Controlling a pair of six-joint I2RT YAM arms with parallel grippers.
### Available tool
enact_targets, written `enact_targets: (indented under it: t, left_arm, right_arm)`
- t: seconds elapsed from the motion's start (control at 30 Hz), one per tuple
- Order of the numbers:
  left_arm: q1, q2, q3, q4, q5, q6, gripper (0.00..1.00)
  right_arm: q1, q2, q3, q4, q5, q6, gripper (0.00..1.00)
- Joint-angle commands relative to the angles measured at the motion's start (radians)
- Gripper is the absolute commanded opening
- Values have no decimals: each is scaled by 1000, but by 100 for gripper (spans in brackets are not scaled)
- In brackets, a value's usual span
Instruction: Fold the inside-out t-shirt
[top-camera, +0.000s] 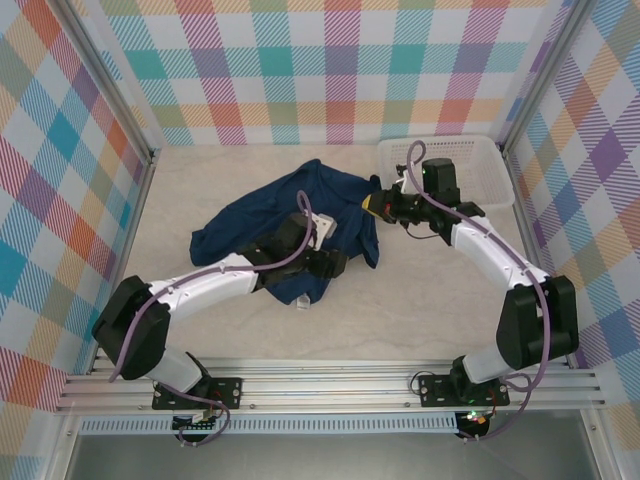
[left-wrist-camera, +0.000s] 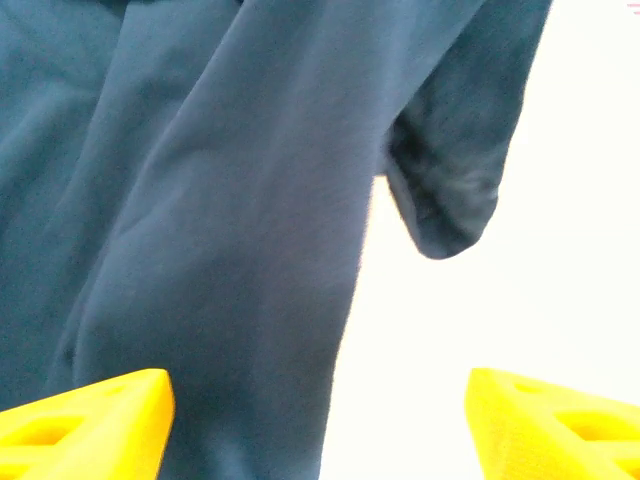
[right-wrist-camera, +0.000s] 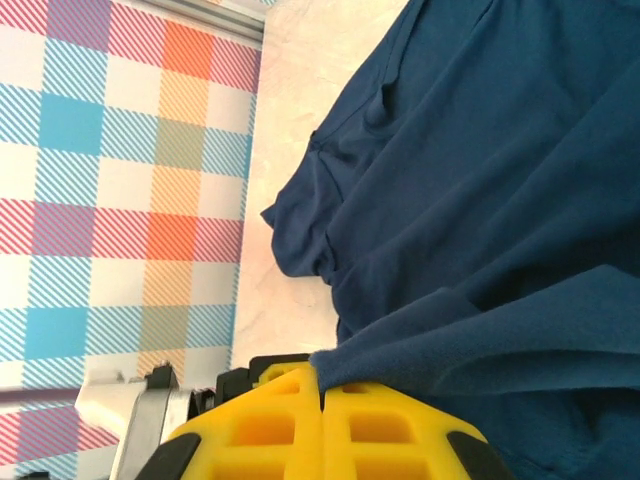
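The dark navy t-shirt (top-camera: 250, 215) lies crumpled in the middle of the table. My left gripper (top-camera: 330, 264) hovers low over its near right part. In the left wrist view its yellow fingers (left-wrist-camera: 90, 420) stand wide apart around a smooth fold of the t-shirt (left-wrist-camera: 220, 200) and bare table, and the left gripper (left-wrist-camera: 320, 430) is open and grips nothing. My right gripper (top-camera: 375, 205) sits at the shirt's far right edge. In the right wrist view the right gripper (right-wrist-camera: 322, 395) is shut on a fold of the t-shirt (right-wrist-camera: 480, 180), which stretches away from the fingers.
A white basket (top-camera: 480, 160) stands at the back right, just behind my right arm. Checkered walls (top-camera: 60, 200) close in the table on three sides. A metal rail (top-camera: 330, 385) runs along the near edge.
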Motion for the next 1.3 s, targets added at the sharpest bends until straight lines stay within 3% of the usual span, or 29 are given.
enact_targets:
  t: [0.0, 0.17, 0.33, 0.53, 0.73, 0.9, 0.97, 1.1, 1.27]
  left_arm:
    - [-53, 33, 33, 63, -150, -10, 81]
    - [-60, 167, 139, 56, -297, 26, 82]
    - [-57, 230, 232, 31, -320, 68, 61]
    - [-37, 239, 258, 38, -291, 68, 47]
    - [-9, 254, 280, 8, -240, 84, 20]
    - [12, 186, 267, -50, -94, 102, 0]
    - [25, 146, 272, -103, -4, 87, 0]
    - [65, 79, 271, -192, 174, -15, 0]
    - [82, 59, 279, -253, 248, -118, 0]
  right_arm:
    - [-2, 5, -22, 108, -67, 94, 0]
    - [-3, -1, -34, 105, -62, 92, 0]
    - [-2, -7, -35, 62, -41, 59, 0]
    - [-2, -4, -46, 47, -24, 33, 0]
    - [-3, -1, -51, 36, -8, 17, 0]
    - [-2, 3, -19, -49, 84, -54, 0]
    - [-2, 3, 7, -115, 160, -112, 6]
    - [4, -24, 25, -235, 297, -245, 29]
    - [60, -203, -163, -201, 274, -373, 48]
